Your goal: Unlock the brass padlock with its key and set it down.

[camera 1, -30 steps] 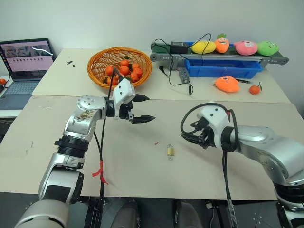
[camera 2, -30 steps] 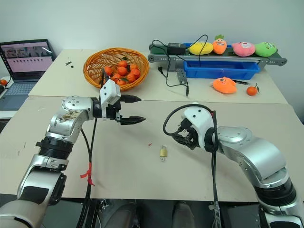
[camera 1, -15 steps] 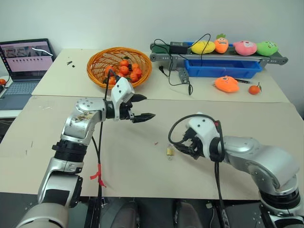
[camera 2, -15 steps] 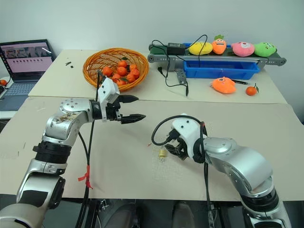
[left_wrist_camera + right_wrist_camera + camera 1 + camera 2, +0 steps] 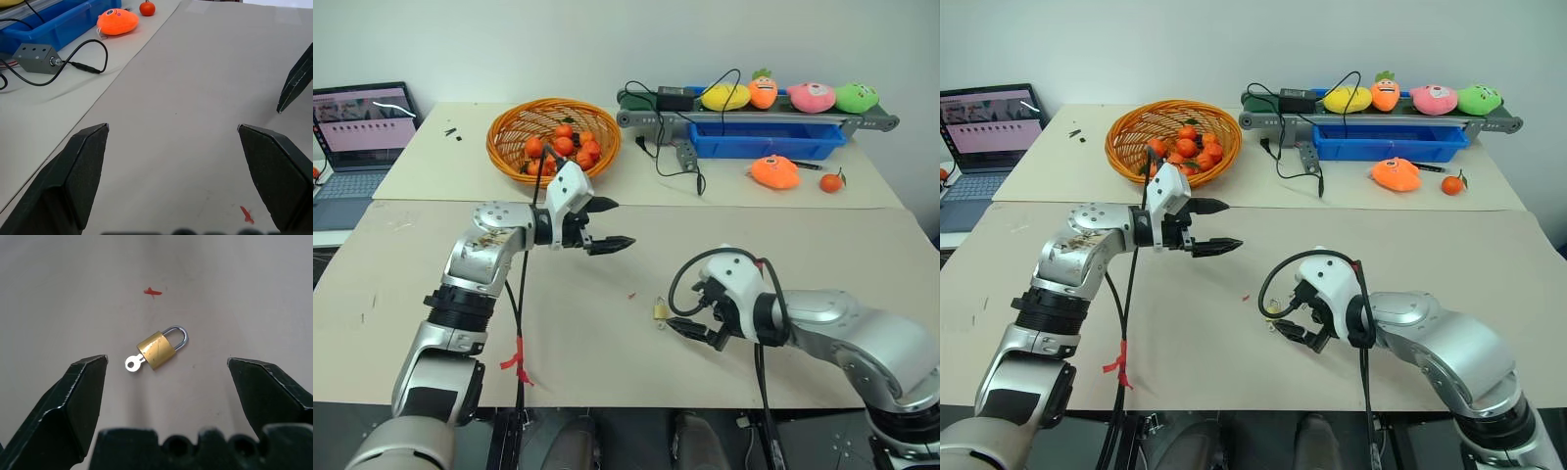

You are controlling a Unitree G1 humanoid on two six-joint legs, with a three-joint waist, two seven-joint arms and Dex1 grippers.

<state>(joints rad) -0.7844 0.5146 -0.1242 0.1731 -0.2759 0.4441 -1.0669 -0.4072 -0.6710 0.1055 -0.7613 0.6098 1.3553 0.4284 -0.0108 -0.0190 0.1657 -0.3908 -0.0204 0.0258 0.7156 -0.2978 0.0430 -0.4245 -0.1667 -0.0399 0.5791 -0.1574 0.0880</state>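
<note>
Your brass padlock [image 5: 157, 349] lies flat on the beige table [image 5: 822, 245], shackle looks seated in the body, so call it locked as far as you can tell. The key [image 5: 133, 363] is already in the keyway, its round bow poking out of the body's end. Nothing grips either one. Your right gripper [image 5: 166, 369] sits low just beside the lock, fingers spread wide with lock and key lying between them, no contact. Your left gripper [image 5: 607, 223] hangs well apart above the table, fingers also wide, empty. A small red mark [image 5: 152, 292] sits on the table near the lock. So: key inserted, but the grasp, the turn, popping the shackle and setting the lock down all remain.
</note>
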